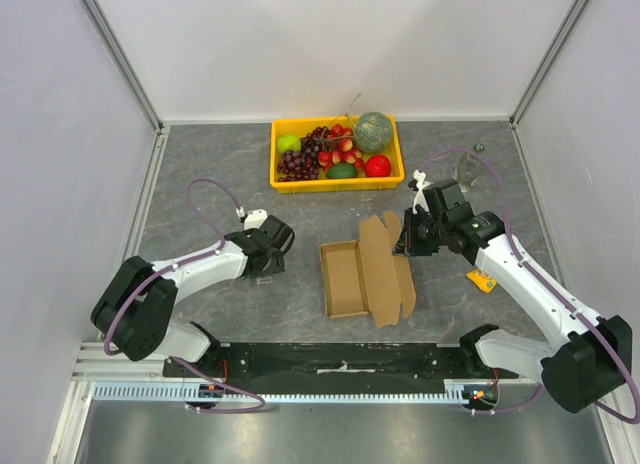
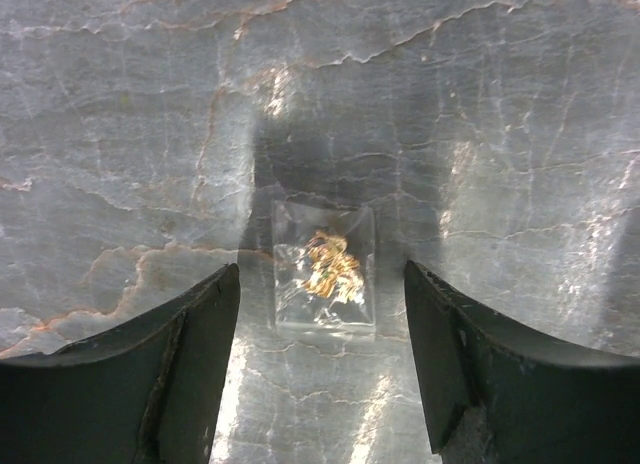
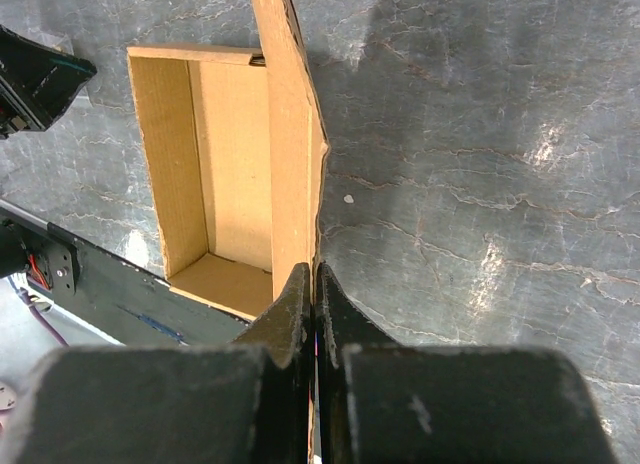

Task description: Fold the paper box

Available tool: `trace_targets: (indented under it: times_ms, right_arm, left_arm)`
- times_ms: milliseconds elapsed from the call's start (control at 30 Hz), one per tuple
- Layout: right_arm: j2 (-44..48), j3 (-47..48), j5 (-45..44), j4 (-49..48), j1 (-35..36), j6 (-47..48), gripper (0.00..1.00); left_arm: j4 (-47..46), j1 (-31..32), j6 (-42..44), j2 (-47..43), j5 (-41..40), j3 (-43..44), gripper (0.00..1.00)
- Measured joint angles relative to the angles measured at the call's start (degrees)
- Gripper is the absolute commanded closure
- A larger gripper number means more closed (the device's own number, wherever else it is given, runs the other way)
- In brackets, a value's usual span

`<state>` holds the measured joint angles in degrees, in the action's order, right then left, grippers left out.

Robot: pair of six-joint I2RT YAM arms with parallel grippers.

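right gripper (image 3: 315, 284) clenched on raised lid of paper box (image 1: 345, 279), frame centre; left gripper (image 2: 320, 274) released, jaws wide over small clear bag (image 2: 325, 246).

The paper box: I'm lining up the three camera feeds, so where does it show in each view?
Top external: paper box at centre, below the yellow crate.
Left wrist: not in it.
Right wrist: paper box in the upper left, tray open.
Shared landmark: right end effector shut on its raised flap, in the top and right wrist views.
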<state>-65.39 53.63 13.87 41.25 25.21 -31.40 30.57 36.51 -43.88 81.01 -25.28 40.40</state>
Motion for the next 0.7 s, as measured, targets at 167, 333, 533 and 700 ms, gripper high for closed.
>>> trace_targets:
  times_ms: [167,333,533,700]
  right_arm:
    - [0.0,0.0,0.4,0.0,0.0,0.0,1.00]
    - [0.0,0.0,0.6,0.0,0.0,0.0,1.00]
    - [0.1,0.0,0.8,0.0,0.0,0.0,1.00]
    - [0.1,0.0,0.9,-0.1,0.0,0.0,1.00]
  left_arm:
    - [-2.8,0.0,-0.1,1.4,0.0,0.2,0.33]
    - [-4.7,0.0,-0.1,2.5,0.1,0.7,0.40]
    - [-5.7,0.0,-0.1,2.8,0.7,0.8,0.53]
    - [-6.2,0.0,-0.1,2.8,1.4,0.8,0.60]
